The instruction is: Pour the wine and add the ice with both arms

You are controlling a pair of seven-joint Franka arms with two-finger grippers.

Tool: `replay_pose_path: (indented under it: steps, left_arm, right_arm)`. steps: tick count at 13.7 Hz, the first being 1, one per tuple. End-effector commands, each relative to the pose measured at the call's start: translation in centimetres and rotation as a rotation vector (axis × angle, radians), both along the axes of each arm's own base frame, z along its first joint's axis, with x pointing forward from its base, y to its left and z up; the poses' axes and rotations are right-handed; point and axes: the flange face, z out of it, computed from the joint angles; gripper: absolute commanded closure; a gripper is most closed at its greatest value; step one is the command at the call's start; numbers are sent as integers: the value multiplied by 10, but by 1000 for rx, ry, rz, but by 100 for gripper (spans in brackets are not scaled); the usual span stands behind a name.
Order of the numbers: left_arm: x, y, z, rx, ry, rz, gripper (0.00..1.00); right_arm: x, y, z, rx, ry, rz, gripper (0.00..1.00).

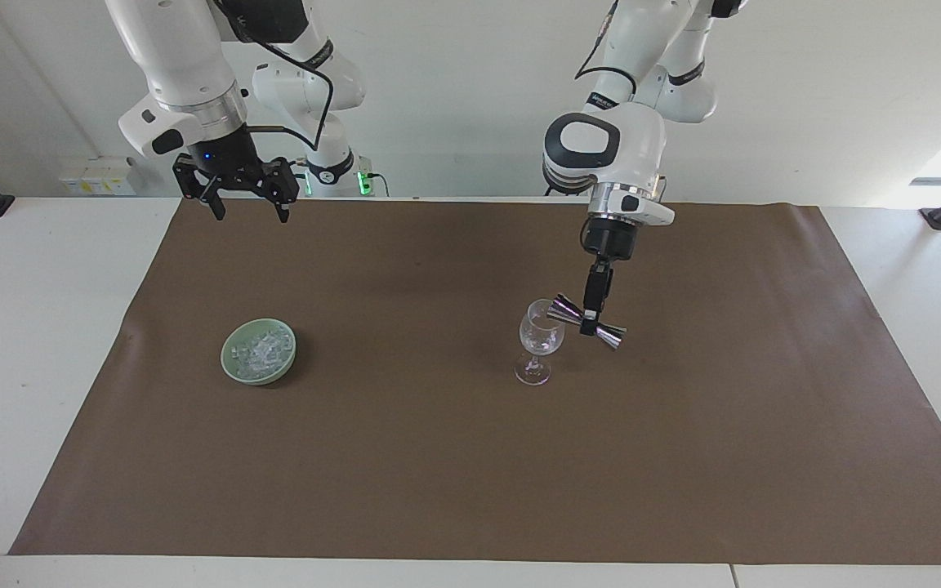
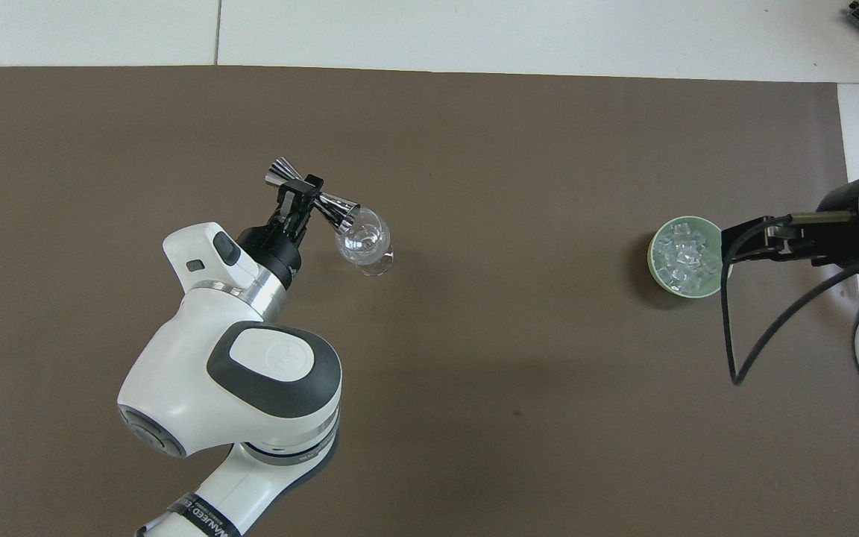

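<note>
Gripping the jigger (image 1: 589,322), left fingers (image 1: 590,325) tip it at the wine glass (image 1: 539,333); right fingers (image 1: 217,208) spread, raised only facing-on.

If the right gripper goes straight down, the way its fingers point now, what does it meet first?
Probably the green bowl of ice. The right gripper, open, hangs high there. The green bowl of ice lies about under it, likely in that line, though depth is hard to judge.

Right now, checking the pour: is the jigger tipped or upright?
Tipped: the jigger, gripped at its waist by the left gripper, lies sideways, one cup at the wine glass rim.
</note>
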Motion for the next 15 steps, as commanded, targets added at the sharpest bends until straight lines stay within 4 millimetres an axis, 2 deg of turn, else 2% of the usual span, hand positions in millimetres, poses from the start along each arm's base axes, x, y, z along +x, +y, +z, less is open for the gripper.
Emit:
replay_pose_path:
  steps: [1,10,15]
  left_arm:
    - [4,-1,5,26,-23,4,100]
    - [4,-2,5,44,-30,-10,100]
    - [1,2,3,-2,-2,27,100]
  right_arm:
    - [-4,-1,1,0,7,20,0]
    - [-4,-1,1,0,7,21,0]
    - [-4,-5,1,1,7,14,0]
